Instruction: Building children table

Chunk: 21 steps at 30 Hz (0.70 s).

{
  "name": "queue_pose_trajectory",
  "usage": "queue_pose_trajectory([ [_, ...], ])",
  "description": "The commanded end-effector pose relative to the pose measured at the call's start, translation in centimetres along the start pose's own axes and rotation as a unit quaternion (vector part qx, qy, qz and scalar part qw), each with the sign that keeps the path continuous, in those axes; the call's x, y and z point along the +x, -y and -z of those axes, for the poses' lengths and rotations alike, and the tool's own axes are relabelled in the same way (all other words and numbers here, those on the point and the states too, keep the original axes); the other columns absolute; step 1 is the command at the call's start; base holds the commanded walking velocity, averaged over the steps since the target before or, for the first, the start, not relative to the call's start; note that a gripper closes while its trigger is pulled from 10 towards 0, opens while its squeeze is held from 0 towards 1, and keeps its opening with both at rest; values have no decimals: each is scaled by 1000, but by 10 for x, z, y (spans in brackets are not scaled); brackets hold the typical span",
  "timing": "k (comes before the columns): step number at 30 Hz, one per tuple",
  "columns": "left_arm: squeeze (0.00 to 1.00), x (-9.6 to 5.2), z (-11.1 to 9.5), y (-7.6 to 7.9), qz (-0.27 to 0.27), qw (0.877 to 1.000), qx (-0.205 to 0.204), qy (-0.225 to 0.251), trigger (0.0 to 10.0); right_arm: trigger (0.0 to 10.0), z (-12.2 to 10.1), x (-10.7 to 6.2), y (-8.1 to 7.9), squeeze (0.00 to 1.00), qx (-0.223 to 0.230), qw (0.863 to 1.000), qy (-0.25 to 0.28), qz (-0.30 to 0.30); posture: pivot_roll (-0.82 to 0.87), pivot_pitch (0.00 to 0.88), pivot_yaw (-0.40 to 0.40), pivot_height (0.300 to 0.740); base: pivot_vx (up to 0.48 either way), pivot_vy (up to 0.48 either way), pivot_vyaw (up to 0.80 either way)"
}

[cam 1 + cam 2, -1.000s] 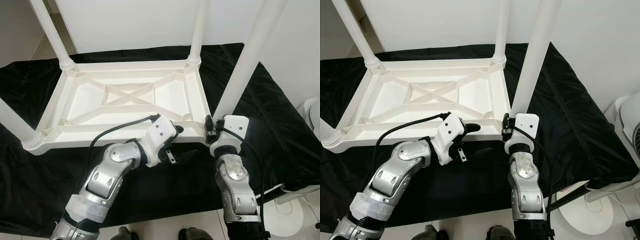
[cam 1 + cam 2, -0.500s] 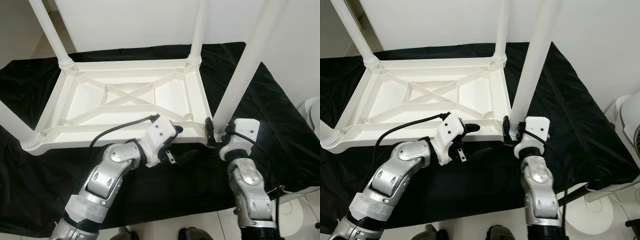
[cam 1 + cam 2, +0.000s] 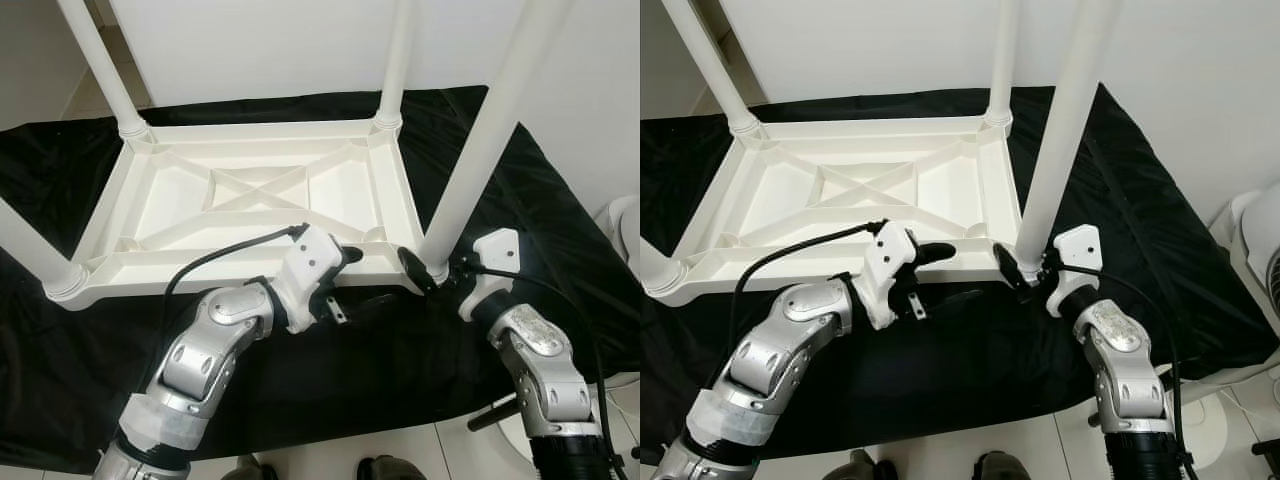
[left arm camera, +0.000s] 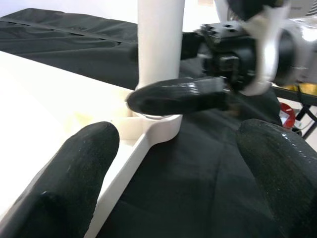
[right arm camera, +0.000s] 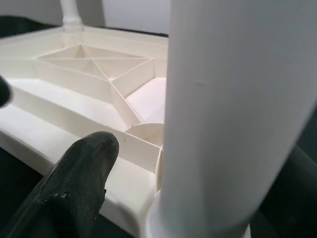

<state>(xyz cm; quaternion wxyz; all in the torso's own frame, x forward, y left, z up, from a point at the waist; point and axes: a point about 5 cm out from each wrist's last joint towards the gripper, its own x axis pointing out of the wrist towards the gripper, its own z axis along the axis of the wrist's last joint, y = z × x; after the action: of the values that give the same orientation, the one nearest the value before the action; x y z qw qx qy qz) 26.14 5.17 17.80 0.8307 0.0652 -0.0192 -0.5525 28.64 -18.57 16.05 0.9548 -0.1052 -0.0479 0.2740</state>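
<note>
- In front of me, I see the white plastic table (image 3: 250,200) lying upside down on the black cloth (image 3: 60,340), its ribbed underside up and its legs rising out of the corner sockets.
- I judge it light and stiff, a hollow moulded shell, with smooth legs that could slip under hard fingers; the low end of a leg or the thick rim looks like the safest hold.
- My left gripper (image 4: 173,163) hovers at the near rim, released, fingers spread wide with nothing between them, pointing toward the near right corner.
- The near right leg (image 3: 480,140) stands upright in its corner socket (image 4: 157,126); whether it is fully seated I cannot tell.
- My right gripper (image 3: 428,268) sits at that leg's base, one finger (image 5: 74,183) on the table side; it seems to straddle the leg, but I cannot tell whether it is squeezing.
- Both grippers crowd this one corner, so I judge they may get in each other's way.
- Far right, a white fan-like appliance (image 3: 1255,240) stands just beyond the cloth, near my right elbow.
</note>
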Motion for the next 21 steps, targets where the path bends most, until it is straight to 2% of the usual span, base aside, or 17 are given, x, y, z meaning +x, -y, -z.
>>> queue_pose_trajectory([
  [1, 0, -1, 0, 3, 14, 1000, 4, -5, 10000, 10000, 6, 2, -3, 0, 0, 1000, -7, -28, -168, 70, 65, 740, 0, 0, 0],
  [2, 0, -1, 0, 3, 12, 1000, 8, -7, 10000, 2431, 7, 4, -1, 0, -3, 999, -12, -37, -157, 67, 56, 740, 0, 0, 0],
  [3, 0, -1, 0, 3, 12, 1000, 8, -7, 10000, 2431, 7, 4, -1, 0, -3, 999, -12, -37, -157, 67, 56, 740, 0, 0, 0],
  [4, 0, -2, 1, 3, 10, 1000, 9, -8, 10000, 235, 8, 5, 1, 0, -5, 999, -15, -42, -154, 67, 53, 740, 0, 0, 0],
  [5, 0, -2, 1, 3, 8, 1000, 7, -9, 10000, 0, 9, 6, 3, 0, -3, 999, -17, -47, -152, 67, 51, 740, 0, 0, 0],
  [15, 0, -4, 0, 5, 3, 1000, 1, -8, 10000, 0, 20, 2, 8, 0, 8, 997, -28, -66, -145, 71, 45, 740, 0, 0, 0],
  [16, 0, -4, 0, 5, 3, 1000, 1, -8, 10000, 4431, 20, 2, 8, 0, 9, 998, -27, -58, -145, 71, 47, 740, 0, 0, 0],
  [17, 0, -4, 0, 5, 3, 1000, 1, -9, 10000, 10000, 20, 2, 8, 0, 12, 998, -25, -53, -145, 71, 47, 740, 0, 0, 0],
  [21, 0, -4, 0, 4, 3, 1000, 2, -10, 10000, 10000, 13, 4, 8, 0, 30, 999, -5, -8, -147, 73, 49, 740, 0, 0, 0],
])
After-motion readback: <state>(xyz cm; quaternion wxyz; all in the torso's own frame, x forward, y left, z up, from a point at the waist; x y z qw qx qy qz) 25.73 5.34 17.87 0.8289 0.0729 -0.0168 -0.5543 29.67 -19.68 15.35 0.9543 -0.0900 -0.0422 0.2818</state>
